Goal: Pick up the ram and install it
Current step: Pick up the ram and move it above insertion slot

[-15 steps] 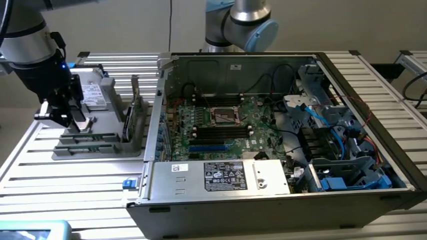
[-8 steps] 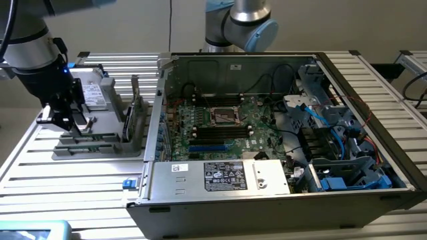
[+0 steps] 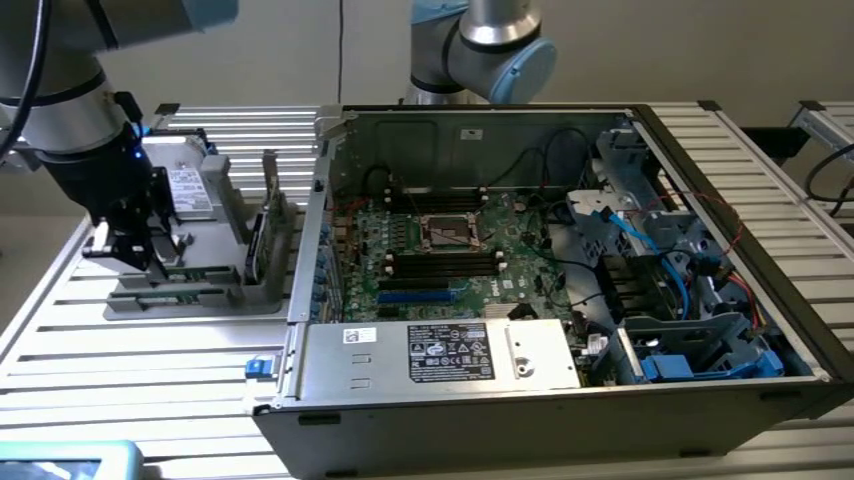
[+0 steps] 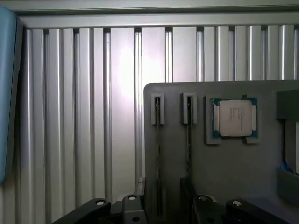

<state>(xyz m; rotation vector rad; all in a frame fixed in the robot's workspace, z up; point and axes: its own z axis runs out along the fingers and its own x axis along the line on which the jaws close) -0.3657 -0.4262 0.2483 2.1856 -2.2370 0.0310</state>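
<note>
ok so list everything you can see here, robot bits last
ram: 2, dark, on edge in tray slots
chip: 1, silver on green, tray pocket beside the ram
tray: 1, grey, on table beside case
case: 1, dark, open, on table
motherboard: 1, green, inside case
cables: several, blue, inside case, exterior view's right
table: 1, silver slats, under everything
arm: 1, grey and black, over tray
second arm: 1, grey and blue, behind case
</note>
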